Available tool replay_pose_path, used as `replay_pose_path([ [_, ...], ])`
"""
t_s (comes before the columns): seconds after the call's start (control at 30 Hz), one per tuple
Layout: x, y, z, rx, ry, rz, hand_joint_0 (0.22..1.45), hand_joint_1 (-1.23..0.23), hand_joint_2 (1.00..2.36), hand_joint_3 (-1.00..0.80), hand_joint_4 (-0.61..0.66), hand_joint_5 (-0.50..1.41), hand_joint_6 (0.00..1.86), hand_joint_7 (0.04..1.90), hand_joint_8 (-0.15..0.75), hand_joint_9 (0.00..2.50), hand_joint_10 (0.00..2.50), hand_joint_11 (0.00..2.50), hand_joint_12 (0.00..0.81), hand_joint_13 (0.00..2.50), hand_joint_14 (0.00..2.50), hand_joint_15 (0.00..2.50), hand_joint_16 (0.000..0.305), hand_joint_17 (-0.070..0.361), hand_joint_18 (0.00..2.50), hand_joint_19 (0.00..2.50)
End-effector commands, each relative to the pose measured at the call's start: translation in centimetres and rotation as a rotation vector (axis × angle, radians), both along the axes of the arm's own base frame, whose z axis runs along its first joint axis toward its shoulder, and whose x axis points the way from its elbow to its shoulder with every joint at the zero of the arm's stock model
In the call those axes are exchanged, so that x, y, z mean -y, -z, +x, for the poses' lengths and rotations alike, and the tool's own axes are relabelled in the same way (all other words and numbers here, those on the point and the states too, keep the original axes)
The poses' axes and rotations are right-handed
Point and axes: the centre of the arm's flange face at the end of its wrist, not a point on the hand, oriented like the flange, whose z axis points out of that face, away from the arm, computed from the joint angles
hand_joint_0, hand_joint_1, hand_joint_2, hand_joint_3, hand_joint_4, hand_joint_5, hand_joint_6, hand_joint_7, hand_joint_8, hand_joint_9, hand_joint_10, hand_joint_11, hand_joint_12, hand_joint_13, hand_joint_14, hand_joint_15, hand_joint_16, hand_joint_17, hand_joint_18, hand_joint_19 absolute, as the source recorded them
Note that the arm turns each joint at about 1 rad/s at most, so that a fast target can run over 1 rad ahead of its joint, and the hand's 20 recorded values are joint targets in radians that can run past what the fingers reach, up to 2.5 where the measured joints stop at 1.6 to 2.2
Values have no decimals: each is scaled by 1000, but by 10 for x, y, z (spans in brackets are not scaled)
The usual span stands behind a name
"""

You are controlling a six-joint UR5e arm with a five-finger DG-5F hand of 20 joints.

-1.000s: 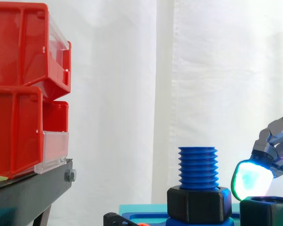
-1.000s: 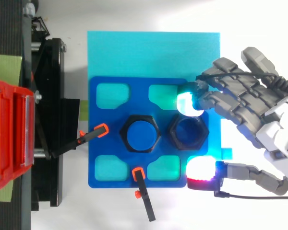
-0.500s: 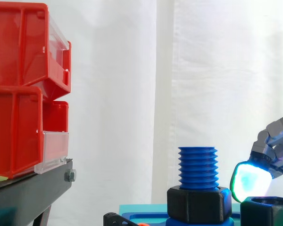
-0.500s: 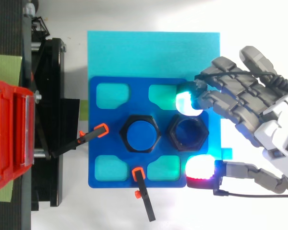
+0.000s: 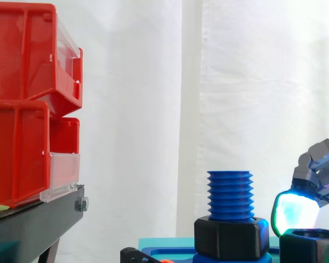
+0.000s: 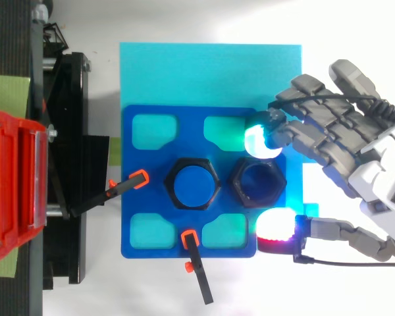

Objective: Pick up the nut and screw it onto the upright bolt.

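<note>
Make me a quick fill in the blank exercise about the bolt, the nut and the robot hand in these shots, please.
1. The upright bolt is coloured ____.
2. In the top view, the loose nut lies directly to the ____ of the bolt.
3. The hand has glowing fingertips on either side of the ____, not the bolt.
4. The bins on the black stand are ____.

Missing words: blue; right; nut; red.

Red bins (image 5: 22, 60) stacked on a black stand (image 5: 38, 216) before a white curtain (image 5: 236, 82).
</note>
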Motion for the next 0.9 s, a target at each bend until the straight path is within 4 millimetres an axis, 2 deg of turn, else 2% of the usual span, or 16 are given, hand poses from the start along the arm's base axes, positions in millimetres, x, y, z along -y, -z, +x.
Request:
replay_pose_path([
  [0.0, 1, 1, 0, -11, -1, -5, 471, -807, 1000, -500, 271, -224, 503, 961, 307, 400, 9, 334, 346, 272, 0, 0, 43, 96, 21, 0],
  [0.1, 2, 10, 0, -30, 1, -14, 474, -809, 1000, -500, 278, -224, 503, 981, 306, 398, 9, 332, 345, 273, 0, 0, 43, 96, 21, 0],
  [0.4, 3, 10, 0, -33, 1, -16, 486, -804, 1000, -500, 295, -201, 502, 1061, 308, 442, 10, 363, 341, 304, 0, 0, 41, 92, 64, 0],
  [0.87, 3, 9, 0, -32, -4, -15, 544, -689, 1000, -500, 254, -161, 500, 1233, 308, 580, 11, 422, 321, 400, 0, 0, 36, 82, 154, 0],
])
